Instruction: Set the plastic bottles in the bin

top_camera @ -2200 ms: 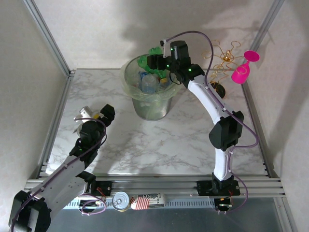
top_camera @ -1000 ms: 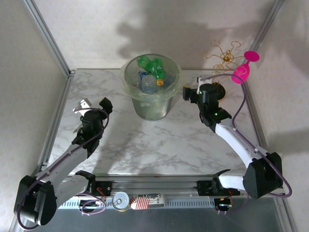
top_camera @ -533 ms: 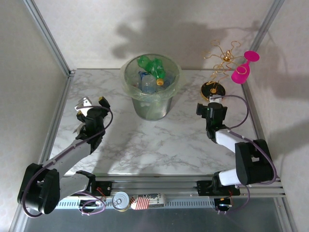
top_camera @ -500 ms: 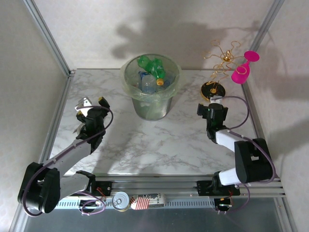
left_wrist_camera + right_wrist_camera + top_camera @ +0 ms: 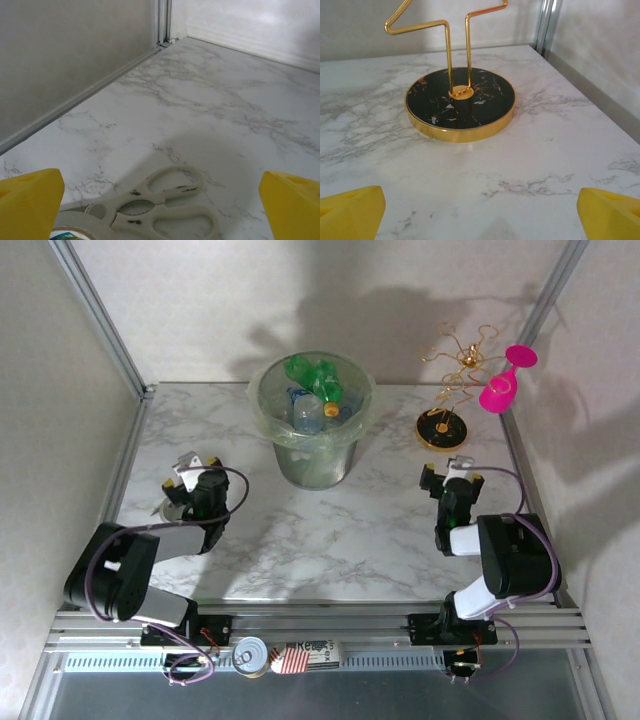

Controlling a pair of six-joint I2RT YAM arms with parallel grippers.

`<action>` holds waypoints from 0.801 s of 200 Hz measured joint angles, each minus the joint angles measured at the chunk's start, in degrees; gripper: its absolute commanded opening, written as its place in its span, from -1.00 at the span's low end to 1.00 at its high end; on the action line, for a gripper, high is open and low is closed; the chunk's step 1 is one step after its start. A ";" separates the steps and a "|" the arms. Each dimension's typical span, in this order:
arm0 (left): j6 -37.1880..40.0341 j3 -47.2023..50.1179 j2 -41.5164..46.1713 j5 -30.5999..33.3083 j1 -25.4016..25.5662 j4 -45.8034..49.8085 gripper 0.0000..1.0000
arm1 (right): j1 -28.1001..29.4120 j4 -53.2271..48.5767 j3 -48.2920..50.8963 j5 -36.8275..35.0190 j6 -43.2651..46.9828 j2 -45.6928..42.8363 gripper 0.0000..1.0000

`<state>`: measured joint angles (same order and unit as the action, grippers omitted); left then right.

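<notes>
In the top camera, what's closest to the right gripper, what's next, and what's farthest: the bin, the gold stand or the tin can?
From the right gripper:
1. The gold stand: just beyond it, at the far right.
2. The bin: at the far middle, off to its left.
3. The tin can: down by the near rail, on the left side.

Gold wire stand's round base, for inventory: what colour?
The round base is black, marble-veined, gold-rimmed; clearest in right wrist view.

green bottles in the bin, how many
2: one green bottle at the bin's far-left rim, another beside it, orange cap toward the arms. More may be hidden underneath.
</notes>
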<state>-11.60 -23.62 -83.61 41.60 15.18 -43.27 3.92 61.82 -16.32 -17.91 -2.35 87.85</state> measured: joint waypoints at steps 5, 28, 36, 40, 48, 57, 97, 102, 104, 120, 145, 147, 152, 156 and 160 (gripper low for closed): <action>0.48 0.00 -0.76 -0.07 0.00 -0.52 0.99 | -0.24 1.88 1.16 0.15 -0.02 -0.02 0.98; 5.70 0.70 -2.97 -1.01 0.50 -6.75 0.99 | -0.68 7.32 4.94 0.48 -0.39 0.52 0.97; 7.58 2.03 -3.43 -1.90 0.70 -11.10 0.99 | -0.68 8.48 5.25 0.61 -0.42 0.66 0.98; 8.44 2.86 -3.54 -2.23 0.83 -13.00 0.99 | -0.68 8.98 5.29 0.63 -0.42 0.66 0.98; 9.73 4.31 -3.67 -2.99 0.90 -15.65 0.99 | -0.68 9.94 5.29 0.90 -0.42 0.66 0.98; 10.88 5.70 -3.76 -3.69 0.85 -18.27 0.99 | -0.68 10.95 5.29 1.07 -0.46 0.66 0.98; 12.94 13.40 -2.86 -7.93 -0.13 -30.29 0.99 | -0.68 12.63 5.29 1.25 -0.44 0.66 0.98; 12.92 14.10 -2.78 -8.46 -0.57 -31.36 0.99 | -0.68 12.63 5.29 1.25 -0.44 0.66 0.98; 12.92 14.36 -2.75 -8.72 -0.76 -31.76 0.99 | -0.68 12.63 5.29 1.25 -0.44 0.66 0.98; 12.85 14.99 -2.60 -10.56 -2.12 -33.44 0.99 | -0.68 12.72 5.29 1.25 -0.46 0.66 0.97; 11.15 15.10 -3.15 -14.78 -5.20 -36.13 0.99 | -0.68 12.87 5.29 1.25 -0.44 0.66 0.98; 11.08 15.10 -3.45 -15.06 -5.53 -36.52 0.99 | -0.68 12.90 5.29 1.25 -0.46 0.66 0.98; 10.73 15.10 -4.22 -15.52 -6.25 -37.59 0.99 | -0.68 12.94 5.29 1.25 -0.44 0.66 0.98; 10.47 15.02 -4.44 -15.76 -6.58 -37.40 0.99 | -0.68 12.98 5.29 1.25 -0.44 0.66 0.98; 10.27 14.95 -4.55 -16.20 -6.91 -36.94 0.99 | -0.68 13.00 5.29 1.25 -0.44 0.66 0.98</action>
<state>-1.32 -8.67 -88.16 25.41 8.27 -80.20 3.25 74.83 -11.03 -16.67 -2.79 88.51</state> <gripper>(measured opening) 0.995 0.988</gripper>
